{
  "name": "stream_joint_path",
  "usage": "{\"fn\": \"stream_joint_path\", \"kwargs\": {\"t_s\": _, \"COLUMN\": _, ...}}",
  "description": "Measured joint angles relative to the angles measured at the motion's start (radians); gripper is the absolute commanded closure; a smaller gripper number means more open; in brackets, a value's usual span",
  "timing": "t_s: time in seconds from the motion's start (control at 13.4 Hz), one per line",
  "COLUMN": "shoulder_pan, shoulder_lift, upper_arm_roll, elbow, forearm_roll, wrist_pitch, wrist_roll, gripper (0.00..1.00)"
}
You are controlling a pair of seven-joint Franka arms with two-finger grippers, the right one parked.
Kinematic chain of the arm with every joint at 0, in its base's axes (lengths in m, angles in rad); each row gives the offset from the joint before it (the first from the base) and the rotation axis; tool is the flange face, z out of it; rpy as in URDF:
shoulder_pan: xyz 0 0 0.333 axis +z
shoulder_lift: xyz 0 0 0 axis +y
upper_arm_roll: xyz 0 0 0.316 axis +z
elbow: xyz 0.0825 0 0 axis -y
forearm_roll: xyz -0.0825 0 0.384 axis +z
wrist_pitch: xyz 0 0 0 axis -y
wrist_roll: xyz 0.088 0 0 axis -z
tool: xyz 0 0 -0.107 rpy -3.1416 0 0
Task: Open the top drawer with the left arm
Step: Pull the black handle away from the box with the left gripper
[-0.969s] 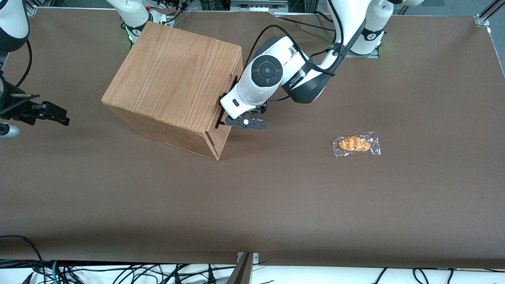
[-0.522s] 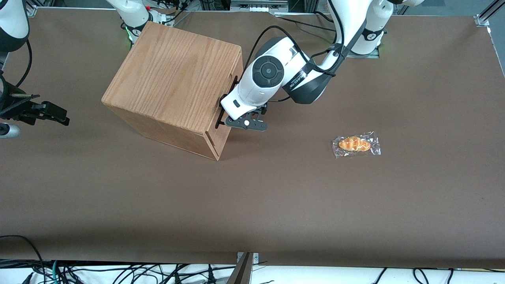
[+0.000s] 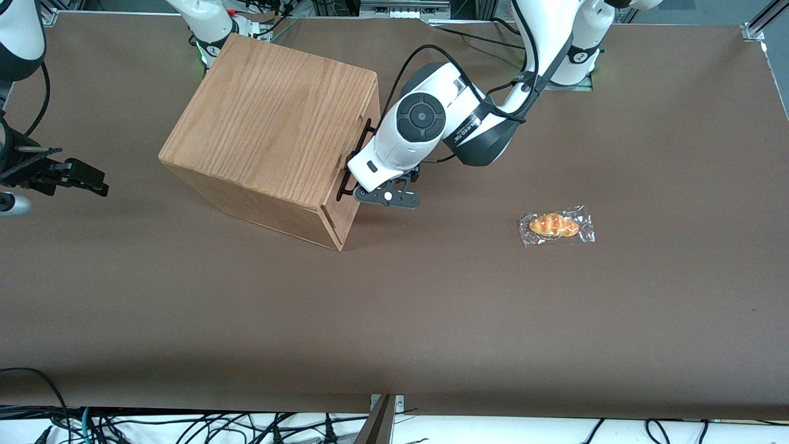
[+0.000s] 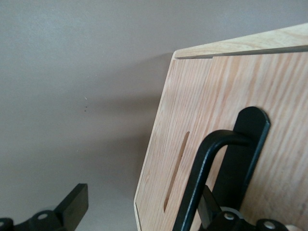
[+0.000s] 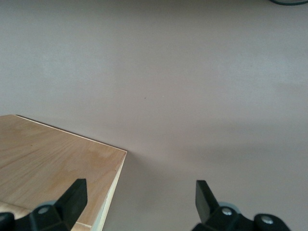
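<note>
Fingers [image 4: 72, 204] of the left arm's gripper [image 4: 142, 211] stood wide apart, gripping nothing. One was tucked under the thin black handle [image 4: 202, 168], the other hung free over the table. The handle sat on the top drawer [image 4: 207, 91], whose oak front was still about flush with the cabinet [image 3: 271, 117], at the face turned toward the working arm's end. Over the last second the left arm [image 3: 419, 117] had drifted slightly away from the cabinet, so the hooked pull looked just begun, with almost all the travel left. Around it lay the brown table [image 3: 394, 320]. A wrapped bread roll [image 3: 556, 226] rested well apart, toward the working arm's end. Loose cables [image 3: 185, 425] trailed at the table's near edge.
</note>
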Motion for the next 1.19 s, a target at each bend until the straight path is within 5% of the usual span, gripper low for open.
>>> {"fn": "stream_joint_path", "kwargs": {"t_s": 1.19, "shoulder_pan": 0.076, "shoulder_lift": 0.001, "upper_arm_roll": 0.000, "elbow": 0.000, "forearm_roll": 0.000, "wrist_pitch": -0.013, "wrist_roll": 0.068, "gripper": 0.00}}
